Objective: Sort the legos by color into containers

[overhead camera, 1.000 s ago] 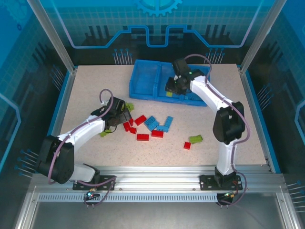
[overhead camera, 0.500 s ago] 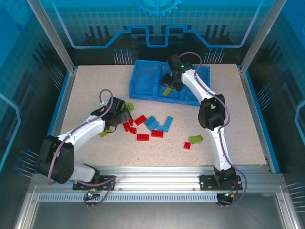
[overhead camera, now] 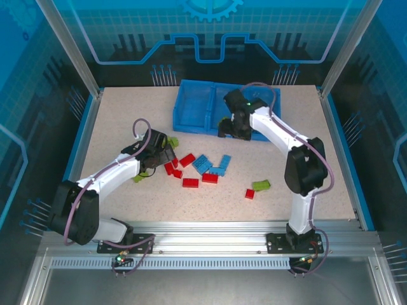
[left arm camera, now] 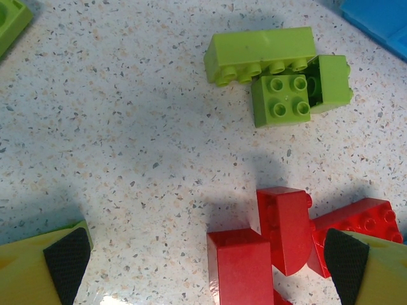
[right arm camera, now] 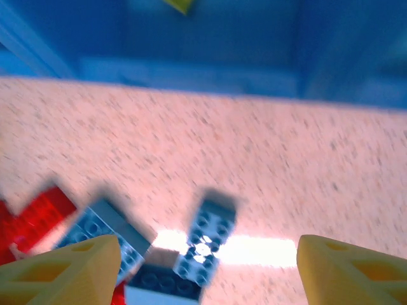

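Legos (overhead camera: 202, 164) lie loose on the speckled table (overhead camera: 114, 121), between the two arms and in front of the blue tray (overhead camera: 191, 109). In the left wrist view a long yellow-green brick (left arm camera: 261, 54) lies on its side, long axis across the picture. A square green brick (left arm camera: 281, 100) touches it, studs up, and a third green brick (left arm camera: 332, 77) is tipped so its hollow shows. Three red bricks (left arm camera: 286, 229) crowd together lower down, between the fingers of the left gripper (left arm camera: 206, 260), which stand wide apart and hold nothing.

From above I count three blue bricks, about six red, and green ones at three spots on the table. The right wrist view is blurred. A yellow-green scrap (right arm camera: 178, 5) sits inside the tray, though I cannot tell in which compartment.

The right gripper (overhead camera: 226, 130) hangs at the tray's near wall, jaws parted and empty. A second ago it was farther in over the tray. The left arm and the loose bricks have not moved.
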You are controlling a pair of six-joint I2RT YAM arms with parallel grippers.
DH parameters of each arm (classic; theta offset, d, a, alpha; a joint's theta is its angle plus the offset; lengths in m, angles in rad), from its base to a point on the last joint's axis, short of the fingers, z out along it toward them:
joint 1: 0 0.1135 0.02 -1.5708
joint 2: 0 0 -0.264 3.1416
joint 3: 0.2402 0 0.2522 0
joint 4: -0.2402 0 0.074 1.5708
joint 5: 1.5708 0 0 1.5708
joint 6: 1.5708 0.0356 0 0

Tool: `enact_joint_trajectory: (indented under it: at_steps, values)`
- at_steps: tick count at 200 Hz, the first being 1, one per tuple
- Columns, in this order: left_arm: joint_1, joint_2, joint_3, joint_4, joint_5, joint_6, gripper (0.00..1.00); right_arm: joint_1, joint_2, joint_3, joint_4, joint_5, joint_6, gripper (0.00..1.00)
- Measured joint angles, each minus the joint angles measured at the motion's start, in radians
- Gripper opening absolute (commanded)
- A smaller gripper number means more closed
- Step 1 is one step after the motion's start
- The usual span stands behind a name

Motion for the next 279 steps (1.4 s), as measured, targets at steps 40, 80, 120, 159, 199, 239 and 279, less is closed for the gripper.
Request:
enact_joint_trajectory:
  at_steps: [40,80,120,159,199,239,279]
  values:
    - [0.0,-0.016,-0.009,0.0,0.0,-0.001,0.99,0.012,0.002,-0.154,0.017,-0.016,0.053,0.72]
    - [0.0,-0.038,-0.022,0.0,0.005,-0.001,0.99,0.058,0.072,-0.156,0.043,-0.037,0.099,0.73]
    - [-0.002,-0.059,-0.026,-0.001,0.004,0.006,0.99,0.066,0.131,-0.138,0.059,-0.051,0.129,0.71]
    - [-0.008,-0.059,-0.027,-0.001,0.004,0.019,0.99,0.067,0.182,-0.126,0.056,-0.043,0.139,0.52]
    - [-0.012,-0.059,-0.027,-0.001,0.003,0.021,0.99,0.069,0.189,-0.113,0.045,-0.032,0.139,0.28]
    - [-0.036,-0.059,-0.027,-0.001,-0.001,0.047,0.99,0.067,0.154,-0.129,0.064,-0.026,0.132,0.26]
    - [-0.088,-0.051,-0.006,-0.011,-0.021,0.073,0.99,-0.01,0.008,-0.111,0.066,-0.025,0.1,0.26]
